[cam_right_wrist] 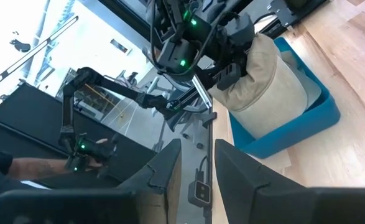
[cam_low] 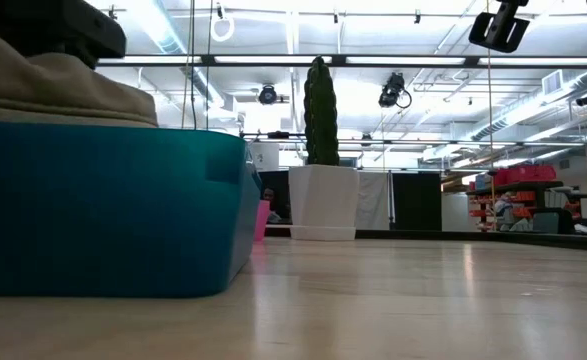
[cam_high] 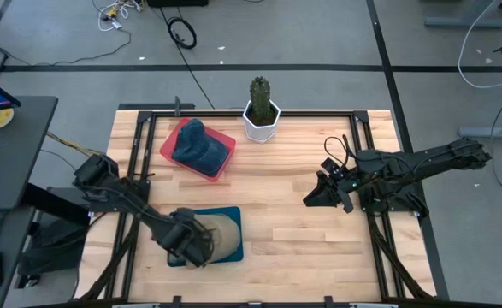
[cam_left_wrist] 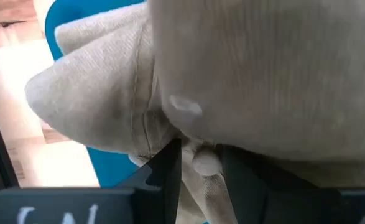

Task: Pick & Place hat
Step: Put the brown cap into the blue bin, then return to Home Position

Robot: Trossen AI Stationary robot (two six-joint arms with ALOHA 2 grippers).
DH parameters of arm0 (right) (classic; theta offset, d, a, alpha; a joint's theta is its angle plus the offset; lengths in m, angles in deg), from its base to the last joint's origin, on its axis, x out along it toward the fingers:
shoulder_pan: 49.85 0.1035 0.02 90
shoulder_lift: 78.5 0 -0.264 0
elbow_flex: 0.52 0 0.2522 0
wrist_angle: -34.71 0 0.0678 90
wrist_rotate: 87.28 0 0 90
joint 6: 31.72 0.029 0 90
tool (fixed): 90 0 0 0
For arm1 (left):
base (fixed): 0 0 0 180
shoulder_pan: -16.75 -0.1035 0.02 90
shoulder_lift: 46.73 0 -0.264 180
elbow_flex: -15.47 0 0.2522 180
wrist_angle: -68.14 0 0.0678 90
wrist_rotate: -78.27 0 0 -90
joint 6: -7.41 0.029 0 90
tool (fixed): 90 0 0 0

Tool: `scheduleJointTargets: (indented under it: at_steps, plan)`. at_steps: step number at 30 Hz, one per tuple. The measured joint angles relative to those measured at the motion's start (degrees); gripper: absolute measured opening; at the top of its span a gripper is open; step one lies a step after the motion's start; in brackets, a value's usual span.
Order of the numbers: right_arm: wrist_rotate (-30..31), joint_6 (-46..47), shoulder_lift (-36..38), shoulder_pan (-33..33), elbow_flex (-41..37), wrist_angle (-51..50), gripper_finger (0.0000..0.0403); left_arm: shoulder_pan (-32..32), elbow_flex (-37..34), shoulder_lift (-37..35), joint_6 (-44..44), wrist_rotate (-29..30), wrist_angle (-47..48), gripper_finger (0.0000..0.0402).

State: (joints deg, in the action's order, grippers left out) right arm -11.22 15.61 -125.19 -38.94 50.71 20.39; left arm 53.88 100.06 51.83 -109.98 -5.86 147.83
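Hat cloth sits loose in the left gripper, whose fingers are still part open around a fold of the beige hat; the hat itself lies in the blue tray directly beneath that gripper, bulging above the rim. From here the step looks like either the grasp before the first lift or the last settling of the hat, and I cannot tell which. Either way, the move should go straight up or down, slowly, so the limp cloth does not drag the light tray along or catch on its wall just below the fingers. The fold is not gripped, so the fingers must close before any lift. The right gripper waits well away across the table, fingers slightly apart and holding nothing. Counting: two hats, the beige one and a dark blue hat farther off in the red tray; two trays; one cactus in one white pot, beyond both.
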Motion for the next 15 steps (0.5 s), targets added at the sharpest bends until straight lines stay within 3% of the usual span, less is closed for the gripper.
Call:
scheduleJointTargets:
  at_steps: [9, 15]
  plan:
    - [-0.6, 0.0, 0.0, 0.0, 0.0, -0.3, 0.0098, 1.1, 6.7, 0.0, 5.5, 2.7, 2.0, 0.0117]
    - [-1.9, 0.0, 0.0, 0.0, 0.0, -0.3, 0.0098, 3.9, 13.4, 0.0, 4.0, 3.0, 12.2, 0.0117]
